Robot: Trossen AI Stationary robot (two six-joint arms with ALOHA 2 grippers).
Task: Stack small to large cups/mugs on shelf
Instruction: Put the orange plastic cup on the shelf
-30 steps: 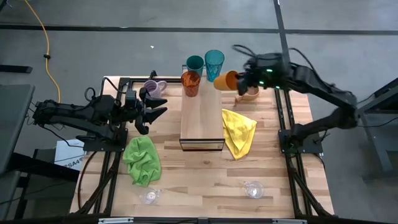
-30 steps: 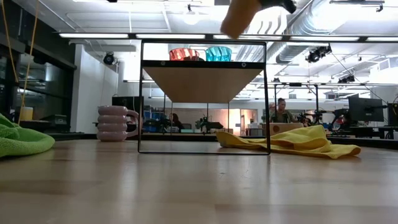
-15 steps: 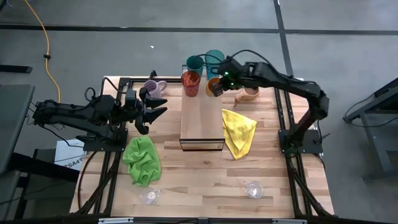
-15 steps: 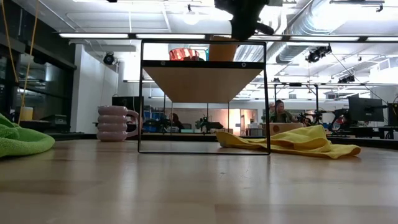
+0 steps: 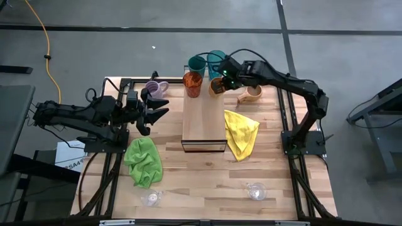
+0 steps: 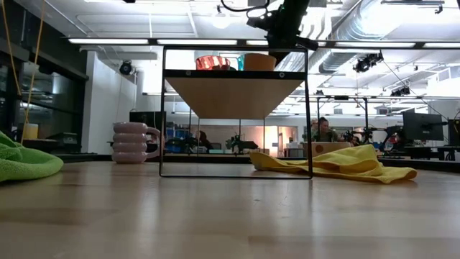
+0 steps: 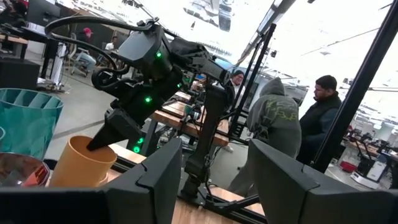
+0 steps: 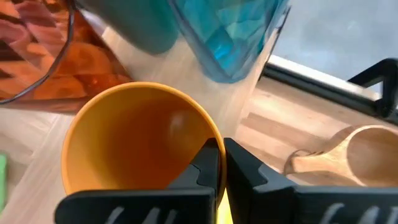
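My right gripper (image 5: 221, 83) is shut on the orange cup (image 5: 216, 86), which stands upright at the far end of the light-wood shelf (image 5: 204, 125), beside the amber tumbler (image 5: 193, 83). The low view shows the cup (image 6: 259, 62) on the shelf top. Two teal tumblers (image 5: 196, 63) (image 5: 217, 58) stand at the far end of the shelf top. The tan mug (image 5: 252, 94) sits on the table right of it and the lavender mug (image 5: 154, 88) left of it. My left gripper (image 5: 164, 106) is open and empty near the lavender mug. My right gripper pinches the orange cup's rim (image 8: 211, 138) on its right side, one finger inside (image 8: 208, 165) and one outside the wall. The fingers slant down from the table's right. The cup stands upright with its base at the shelf top (image 6: 237, 73).
A yellow cloth (image 5: 241, 133) lies right of the shelf and a green cloth (image 5: 143, 162) left of it. Two small clear glasses (image 5: 151, 198) (image 5: 255, 191) sit near the front edge. People stand in the room beyond the table (image 7: 320, 118).
My right gripper has carried the orange cup toward the table's left and down. The cup was tipped on its side high above the shelf and now stands upright on the shelf's far end beside the amber tumbler. The gripper stays shut on it.
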